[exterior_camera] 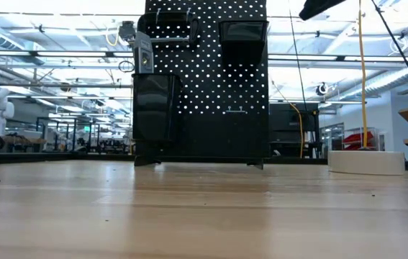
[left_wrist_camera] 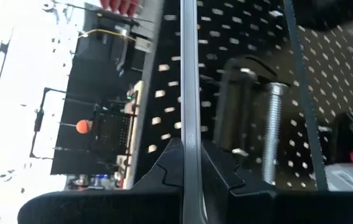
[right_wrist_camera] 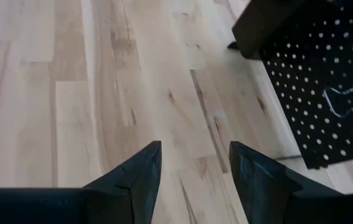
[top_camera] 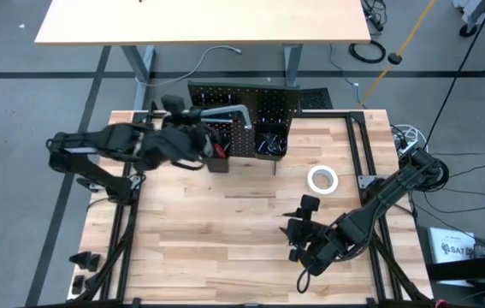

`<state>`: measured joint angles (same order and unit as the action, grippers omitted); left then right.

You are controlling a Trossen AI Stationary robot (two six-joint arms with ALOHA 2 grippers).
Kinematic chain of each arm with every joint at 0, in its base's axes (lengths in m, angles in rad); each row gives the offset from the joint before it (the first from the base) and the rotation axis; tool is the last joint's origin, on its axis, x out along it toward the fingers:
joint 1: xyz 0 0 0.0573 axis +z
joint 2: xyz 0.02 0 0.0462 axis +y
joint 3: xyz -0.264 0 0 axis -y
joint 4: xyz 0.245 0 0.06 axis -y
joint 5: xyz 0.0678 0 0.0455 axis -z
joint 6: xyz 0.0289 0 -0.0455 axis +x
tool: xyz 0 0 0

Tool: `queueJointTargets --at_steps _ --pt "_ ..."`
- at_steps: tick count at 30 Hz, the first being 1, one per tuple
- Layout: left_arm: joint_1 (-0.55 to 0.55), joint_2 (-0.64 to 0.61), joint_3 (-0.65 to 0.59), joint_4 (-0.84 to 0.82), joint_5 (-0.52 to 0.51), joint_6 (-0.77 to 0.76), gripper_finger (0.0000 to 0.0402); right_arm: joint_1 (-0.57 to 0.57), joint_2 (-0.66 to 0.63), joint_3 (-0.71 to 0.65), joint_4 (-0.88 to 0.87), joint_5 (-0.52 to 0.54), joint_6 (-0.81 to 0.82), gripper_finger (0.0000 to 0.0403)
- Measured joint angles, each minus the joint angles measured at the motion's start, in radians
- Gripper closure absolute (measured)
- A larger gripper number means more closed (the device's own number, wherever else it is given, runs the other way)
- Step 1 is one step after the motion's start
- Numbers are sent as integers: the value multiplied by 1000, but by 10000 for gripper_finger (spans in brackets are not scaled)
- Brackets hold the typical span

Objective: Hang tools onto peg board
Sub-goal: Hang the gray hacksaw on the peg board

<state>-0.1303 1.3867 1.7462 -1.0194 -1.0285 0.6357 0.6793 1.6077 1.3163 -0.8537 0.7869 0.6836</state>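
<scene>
The black peg board [top_camera: 259, 107] [exterior_camera: 211, 86] stands upright at the table's far edge, with two black bins on it. My left gripper [top_camera: 210, 130] [left_wrist_camera: 190, 152] is up at the board's left part, shut on the grey hacksaw [top_camera: 229, 112] [exterior_camera: 143, 54]. The saw's blade [left_wrist_camera: 302, 99] and a bolt [left_wrist_camera: 273, 124] show beside the frame bar. A white tape roll [top_camera: 322, 180] [exterior_camera: 365, 161] lies flat on the table to the right. My right gripper [top_camera: 304, 227] [right_wrist_camera: 195, 158] hovers open above bare wood near the table's right front. My left gripper pinches the hacksaw's thin flat frame bar [left_wrist_camera: 189, 93] between its two fingers [left_wrist_camera: 164, 165]. The bar runs on ahead past the fingertips, along them. The fingers come nearly level from the table's left toward the board. The saw is lifted clear of the table, up before the board's face.
The left bin holds red-handled tools [top_camera: 218, 147]; the right bin [top_camera: 269, 145] holds dark tools. A black tool hangs high on the board [exterior_camera: 171, 25]. Black frame rails [top_camera: 357, 145] run along the table's sides. Bare wood lies between the two arms.
</scene>
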Motion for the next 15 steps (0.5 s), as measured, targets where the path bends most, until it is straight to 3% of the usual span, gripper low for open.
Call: queueJointTargets --at_steps 10,15 --pt "-12 -81 -95 144 16 161 381 -1 0 0 -79 60 12 220" --pt "-54 -106 -208 329 66 299 381 -25 0 0 -142 106 12 220"
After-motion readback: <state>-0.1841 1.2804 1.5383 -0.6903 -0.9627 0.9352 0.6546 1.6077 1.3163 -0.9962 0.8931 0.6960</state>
